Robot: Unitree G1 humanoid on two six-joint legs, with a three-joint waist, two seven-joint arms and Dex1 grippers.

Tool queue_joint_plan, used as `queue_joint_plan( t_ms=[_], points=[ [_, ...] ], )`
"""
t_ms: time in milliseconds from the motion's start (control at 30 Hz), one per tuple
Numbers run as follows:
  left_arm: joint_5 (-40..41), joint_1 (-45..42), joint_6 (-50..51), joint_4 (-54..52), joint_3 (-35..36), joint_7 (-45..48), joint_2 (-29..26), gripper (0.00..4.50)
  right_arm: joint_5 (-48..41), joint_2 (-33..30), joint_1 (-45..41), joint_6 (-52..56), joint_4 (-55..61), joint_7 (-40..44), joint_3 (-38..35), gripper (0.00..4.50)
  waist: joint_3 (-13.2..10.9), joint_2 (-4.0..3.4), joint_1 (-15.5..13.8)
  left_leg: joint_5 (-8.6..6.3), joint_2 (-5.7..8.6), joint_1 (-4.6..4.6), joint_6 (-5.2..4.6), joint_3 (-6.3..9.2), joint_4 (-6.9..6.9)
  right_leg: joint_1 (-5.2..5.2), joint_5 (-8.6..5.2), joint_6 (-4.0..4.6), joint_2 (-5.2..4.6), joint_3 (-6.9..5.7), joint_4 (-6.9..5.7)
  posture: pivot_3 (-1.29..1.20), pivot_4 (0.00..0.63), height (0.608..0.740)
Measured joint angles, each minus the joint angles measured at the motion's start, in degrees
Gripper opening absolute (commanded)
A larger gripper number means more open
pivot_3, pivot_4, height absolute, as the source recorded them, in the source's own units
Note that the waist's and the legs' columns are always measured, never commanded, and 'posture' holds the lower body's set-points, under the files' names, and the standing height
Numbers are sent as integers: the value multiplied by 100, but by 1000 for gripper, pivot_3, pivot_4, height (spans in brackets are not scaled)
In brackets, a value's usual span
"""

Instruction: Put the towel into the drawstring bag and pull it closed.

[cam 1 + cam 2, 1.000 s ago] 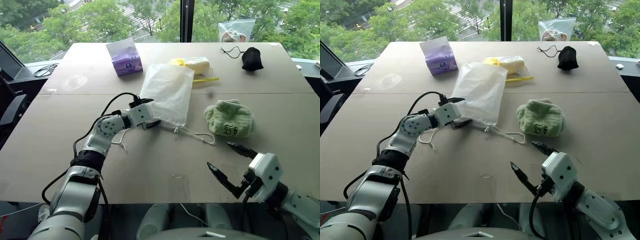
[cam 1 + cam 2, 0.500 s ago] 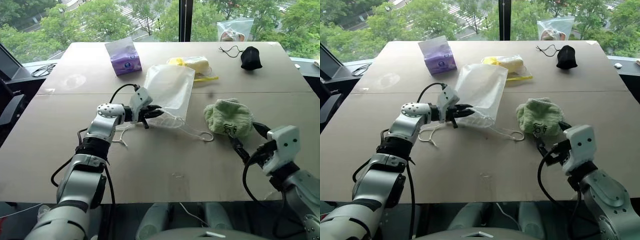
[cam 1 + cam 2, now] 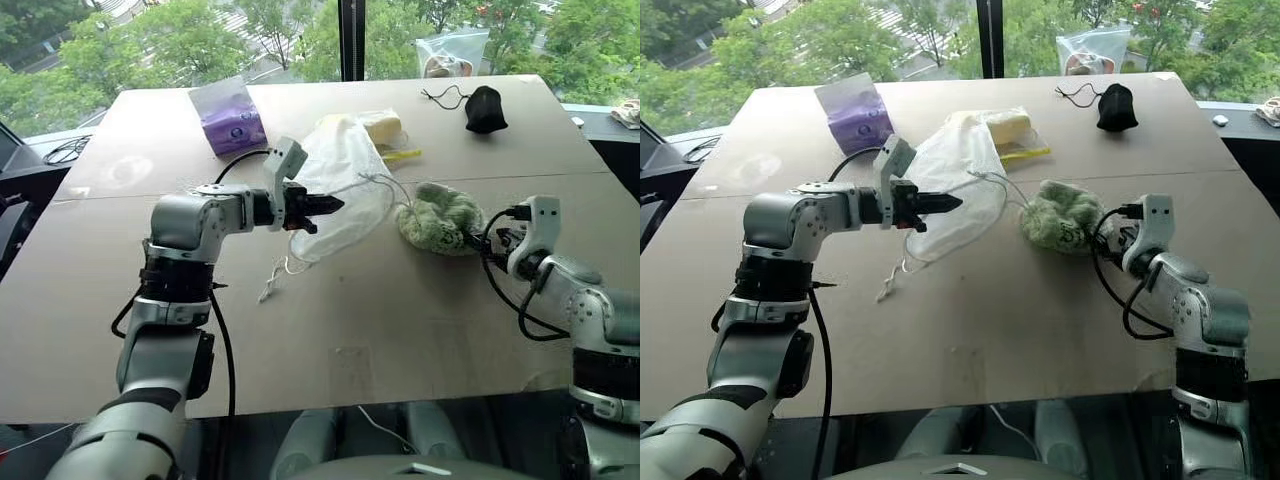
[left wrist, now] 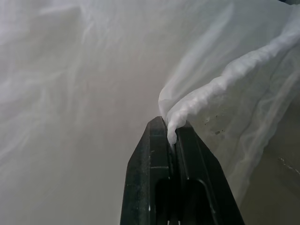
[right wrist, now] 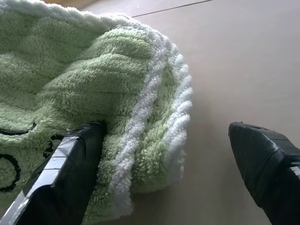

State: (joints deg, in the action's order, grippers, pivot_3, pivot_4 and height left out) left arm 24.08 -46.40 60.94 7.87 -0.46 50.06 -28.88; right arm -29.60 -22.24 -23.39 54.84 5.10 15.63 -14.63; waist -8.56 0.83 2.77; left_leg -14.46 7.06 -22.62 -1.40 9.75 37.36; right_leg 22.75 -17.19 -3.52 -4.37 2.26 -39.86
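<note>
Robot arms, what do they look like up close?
Both arms are shiny silver-grey metal with round joints and looping black cables. Each wrist carries a white boxy block. The left gripper and right gripper each have two black, pointed fingers; one right finger wears silvery tape.

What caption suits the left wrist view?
Left hand pinching the gathered rim of the thin white fabric drawstring bag.

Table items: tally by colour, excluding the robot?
White: 1, drawstring bag
Green: 1, towel
Purple: 1, tissue pack
Yellow: 1, bundle in clear plastic
Black: 1, pouch with cord
Clear: 1, zip bag at the far edge
Total: 6
</note>
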Motion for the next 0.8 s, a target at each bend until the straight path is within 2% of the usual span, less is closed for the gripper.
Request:
queue_joint_plan(
  t_ms=[200, 233, 367, 400, 500, 533, 667, 800],
  points=[
    [47, 186, 144, -187, 97, -400, -24, 65, 398, -266, -456, -362, -742, 953, 1044, 4500, 16, 26, 0, 0, 0, 0, 0, -4, 9, -3, 1, -1, 1, 2, 1, 0, 150, 740],
    [69, 187, 171, -234, 125, -469, -25, 0, 601, -332, -461, -578, -849, 1075, 1262, 3891, 24, 39, 15, 0, -1, 8, 0, -6, 10, -7, 2, 0, 3, 5, -2, 0, 150, 740],
    [92, 189, 231, -344, 228, -661, -80, 0, 1157, -341, -452, -1384, -1085, 1372, 1790, 2162, 33, 46, 65, -1, -12, 25, 1, -6, 7, -18, 5, 4, 15, 7, -6, 0, 150, 740],
    [93, 189, 232, -349, 244, -699, -85, 0, 1201, -293, -429, -1546, -1104, 1430, 1835, 1555, 34, 46, 71, -1, -15, 25, 1, -6, 7, -18, 6, 5, 18, 7, -7, 0, 150, 740],
    [125, 193, 236, -347, 319, -823, -76, 0, 1272, -169, -263, -2010, -1107, 1513, 1810, 164, 34, 48, 87, -1, -16, 24, 1, -9, 9, -18, 8, 8, 18, 10, -6, 0, 150, 740],
    [153, 191, 236, -346, 345, -865, -73, 0, 1273, -139, -181, -2169, -1086, 1528, 1770, 7, 34, 48, 86, -1, -16, 24, 1, -9, 9, -18, 9, 8, 18, 10, -5, 0, 150, 740],
    [195, 147, 223, -246, 363, -941, -31, 0, 785, -31, 477, -2042, -380, 1575, 1276, 7, 33, 46, 18, -1, -16, 4, 2, 0, 7, -2, 8, 9, 18, 3, 0, 0, 150, 740],
    [146, 48, 204, 18, 232, -1039, 16, 0, -655, -11, 1506, -1005, 1192, 1646, 595, 7, 28, 41, -52, -1, -11, -26, 2, -2, 7, 21, 8, 8, 11, 5, 4, 0, 150, 740]
  ],
)
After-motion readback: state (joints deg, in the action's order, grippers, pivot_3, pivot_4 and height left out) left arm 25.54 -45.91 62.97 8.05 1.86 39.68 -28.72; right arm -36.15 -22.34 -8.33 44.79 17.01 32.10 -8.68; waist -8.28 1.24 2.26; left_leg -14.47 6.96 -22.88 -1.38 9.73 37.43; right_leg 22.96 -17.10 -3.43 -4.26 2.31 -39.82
